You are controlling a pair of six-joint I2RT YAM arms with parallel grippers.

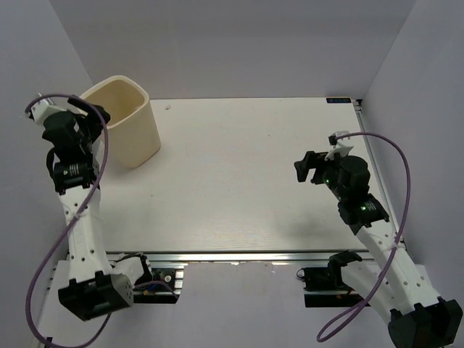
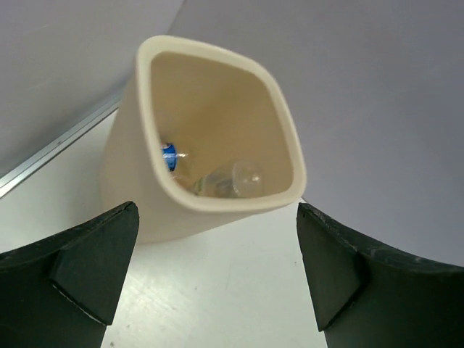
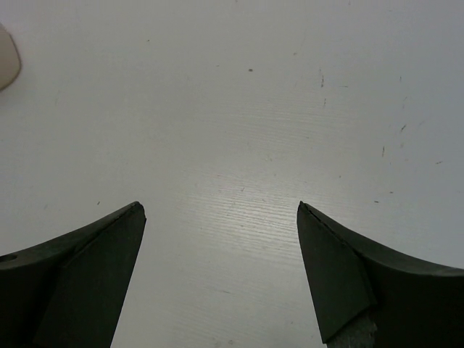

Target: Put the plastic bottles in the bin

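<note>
The cream bin (image 1: 123, 127) stands at the table's far left. In the left wrist view its open mouth (image 2: 217, 130) faces me. Inside lie a clear crinkly bottle (image 2: 233, 178) and a bottle with a blue label (image 2: 169, 154). The other bottles are hidden; no orange one shows. No bottle lies on the table. My left gripper (image 1: 98, 116) is open and empty, just left of the bin, with its jaws wide apart (image 2: 217, 210). My right gripper (image 1: 308, 168) is open and empty above the bare table at the right (image 3: 219, 206).
The white table (image 1: 239, 167) is enclosed by grey walls at the back and on both sides. A sliver of the bin's wall (image 3: 6, 58) shows at the right wrist view's left edge. A metal rail (image 1: 239, 257) runs along the near edge.
</note>
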